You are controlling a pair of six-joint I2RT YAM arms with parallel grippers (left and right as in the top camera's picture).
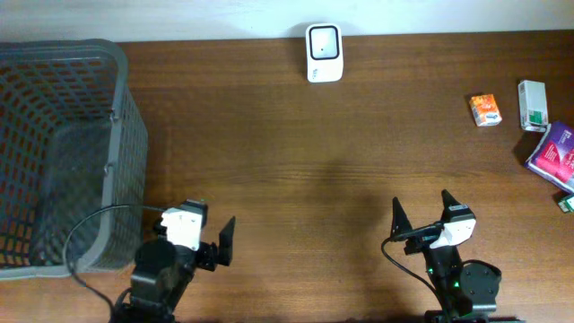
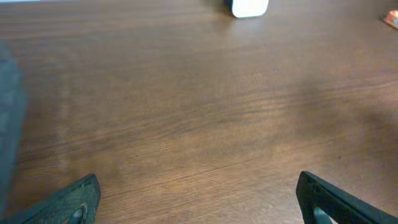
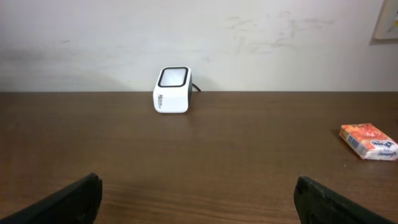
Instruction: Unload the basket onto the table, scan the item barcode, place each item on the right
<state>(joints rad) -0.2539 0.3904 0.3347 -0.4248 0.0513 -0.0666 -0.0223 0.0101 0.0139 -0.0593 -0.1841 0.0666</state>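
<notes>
The white barcode scanner [image 1: 323, 52] stands upright at the table's far edge, its dark window facing the arms; it also shows in the right wrist view [image 3: 172, 90] and the left wrist view [image 2: 249, 7]. The items lie at the far right: an orange box [image 1: 485, 109] [image 3: 369, 140], a white and green box [image 1: 533, 105] and a purple pack [image 1: 554, 152]. My left gripper [image 1: 193, 235] [image 2: 198, 177] is open and empty near the front edge, beside the basket. My right gripper [image 1: 421, 206] [image 3: 198, 179] is open and empty at the front right, well short of the items.
A large grey mesh basket [image 1: 63, 152] fills the left side, its wall close to my left arm. A small green item [image 1: 567, 203] lies at the right edge. A pale wall rises behind the scanner.
</notes>
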